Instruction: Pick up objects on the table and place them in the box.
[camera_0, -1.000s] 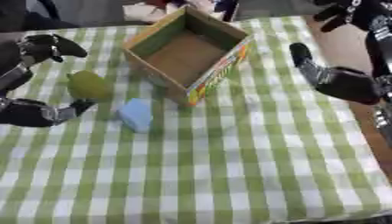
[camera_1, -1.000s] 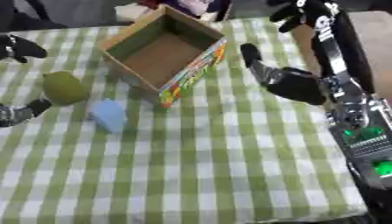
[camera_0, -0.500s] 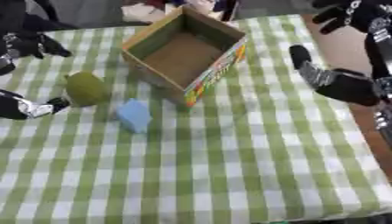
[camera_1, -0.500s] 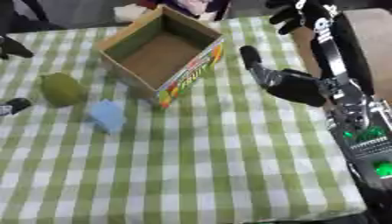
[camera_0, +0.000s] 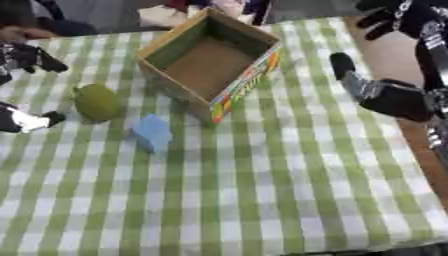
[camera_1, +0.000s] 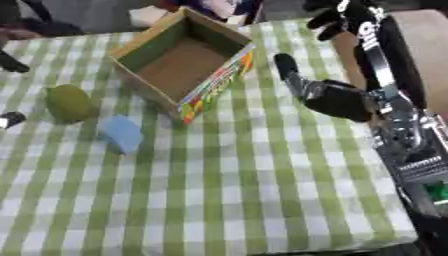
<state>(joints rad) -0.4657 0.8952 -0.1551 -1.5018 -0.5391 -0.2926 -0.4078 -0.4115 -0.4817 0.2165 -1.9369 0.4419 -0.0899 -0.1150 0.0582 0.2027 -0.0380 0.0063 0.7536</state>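
Resting on gingham, box unfilled

Resting on the green-checked table (camera_0: 262, 190), the open cardboard box (camera_0: 210, 62) shows unreadable coloured print. Green lump (camera_0: 97, 101) and blue block (camera_0: 152, 132) lie beside it. Right hand (camera_1: 337, 97) hovers open, holding nothing; left hand is also open and empty.

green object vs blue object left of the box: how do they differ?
Colour: the green object is olive, the blue object pale blue. Shape: the green object is rounded like an egg, the blue object blocky with flat faces. Position: the green object lies nearer the table's left edge and the left robot hand, the blue object nearer the box. Both rest on the checked cloth, outside the box, unheld.
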